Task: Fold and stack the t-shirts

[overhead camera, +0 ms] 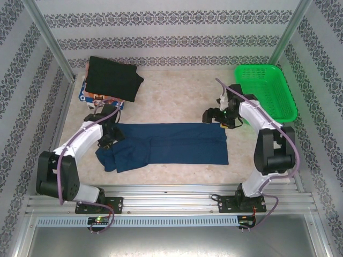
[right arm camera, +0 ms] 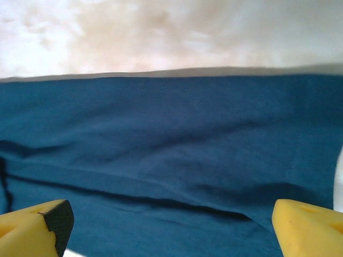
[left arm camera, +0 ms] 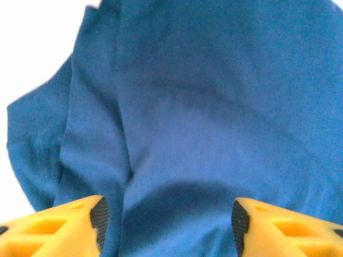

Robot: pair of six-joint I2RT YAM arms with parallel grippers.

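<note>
Navy shirt [overhead camera: 177, 143]: flat, left end bunched.
Your left gripper [left arm camera: 169, 217]: jaws spread over the bunch.
Your right gripper [right arm camera: 171, 217]: jaws spread; possibly touching cloth.

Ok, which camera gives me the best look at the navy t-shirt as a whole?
Top external: the whole navy t-shirt shows, spread flat across the table, its left end bunched. Left wrist gives a close patch of its creased cloth; right wrist gives its straight far edge against the table.
</note>
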